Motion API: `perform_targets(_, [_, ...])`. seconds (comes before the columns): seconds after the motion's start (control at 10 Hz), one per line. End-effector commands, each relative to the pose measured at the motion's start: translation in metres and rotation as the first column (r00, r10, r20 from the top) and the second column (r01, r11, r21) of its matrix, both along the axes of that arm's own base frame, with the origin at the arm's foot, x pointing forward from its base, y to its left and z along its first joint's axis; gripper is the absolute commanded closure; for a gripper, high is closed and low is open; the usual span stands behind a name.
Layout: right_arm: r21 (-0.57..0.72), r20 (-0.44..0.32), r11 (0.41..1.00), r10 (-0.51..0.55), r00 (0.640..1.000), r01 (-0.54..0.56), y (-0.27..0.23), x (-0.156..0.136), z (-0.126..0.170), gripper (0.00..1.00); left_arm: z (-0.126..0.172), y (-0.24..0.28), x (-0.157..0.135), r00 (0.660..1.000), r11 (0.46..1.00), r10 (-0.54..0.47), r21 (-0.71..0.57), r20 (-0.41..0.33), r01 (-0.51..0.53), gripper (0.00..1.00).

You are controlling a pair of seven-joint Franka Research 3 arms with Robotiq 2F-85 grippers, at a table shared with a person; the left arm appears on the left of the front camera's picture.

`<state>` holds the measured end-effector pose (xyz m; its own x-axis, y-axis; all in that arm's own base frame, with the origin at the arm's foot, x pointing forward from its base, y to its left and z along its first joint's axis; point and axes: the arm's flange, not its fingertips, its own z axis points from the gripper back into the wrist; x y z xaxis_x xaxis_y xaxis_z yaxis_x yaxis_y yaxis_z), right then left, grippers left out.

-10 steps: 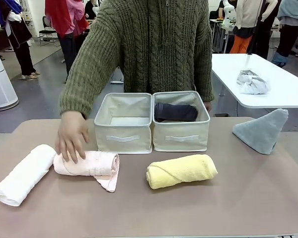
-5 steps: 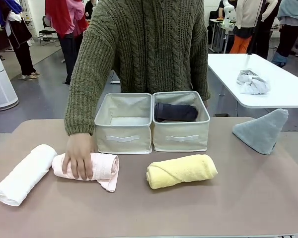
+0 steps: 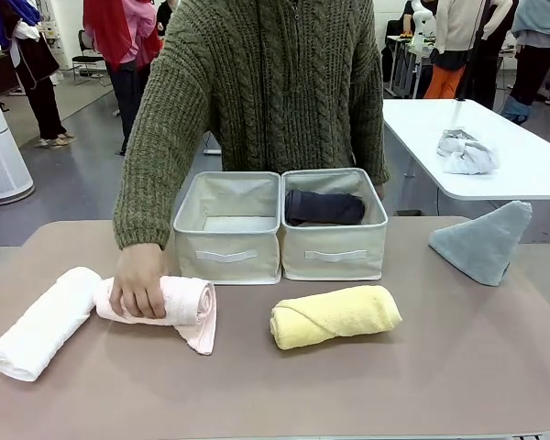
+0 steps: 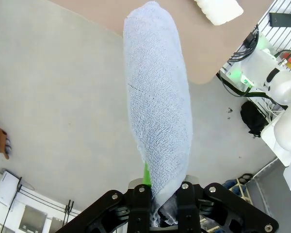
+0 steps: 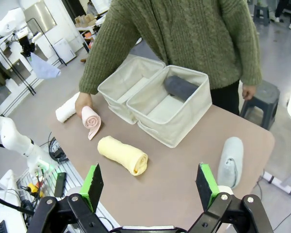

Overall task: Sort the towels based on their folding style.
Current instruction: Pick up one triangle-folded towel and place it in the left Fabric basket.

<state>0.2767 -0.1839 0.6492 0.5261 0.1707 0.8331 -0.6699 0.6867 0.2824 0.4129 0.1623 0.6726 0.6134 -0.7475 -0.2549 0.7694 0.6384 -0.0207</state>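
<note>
Front view: the brown surface (image 3: 458,367) carries two fabric bins (image 3: 227,257), the dark grey roll (image 3: 323,207) inside the right one. Around them lie the grey-teal cone (image 3: 484,240), white roll (image 3: 41,323) and yellow roll (image 3: 335,316), and a person's hand (image 3: 137,284) grips the pink roll (image 3: 188,302). Over the floor beside the surface, the left claw (image 4: 160,213) is clamped on the light blue towel (image 4: 157,111); the right claw (image 5: 149,179) stands wide, holding nothing.

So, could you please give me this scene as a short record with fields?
Left gripper: shut on blue towel, off the table
Right gripper: open, facing the table
Person's hand: on pink roll
On table: white roll, yellow roll, grey cone
Right bin: dark roll
</note>
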Motion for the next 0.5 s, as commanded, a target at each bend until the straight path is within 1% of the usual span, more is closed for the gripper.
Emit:
perform_targets(0.0, [0.004, 0.0, 1.0, 0.009, 1.0, -0.009, 0.0005, 0.0011, 0.0004, 0.0, 0.0005, 0.0083, -0.0006, 1.0, 1.0, -0.003, 0.006, 0.012, 0.003, 0.83])
perform_targets(0.4, [0.004, 0.0, 1.0, 0.009, 1.0, -0.009, 0.0005, 0.0011, 0.0004, 0.0, 0.0002, 0.0062, 0.0023, 1.0, 1.0, -0.011, 0.004, 0.015, 0.011, 0.83])
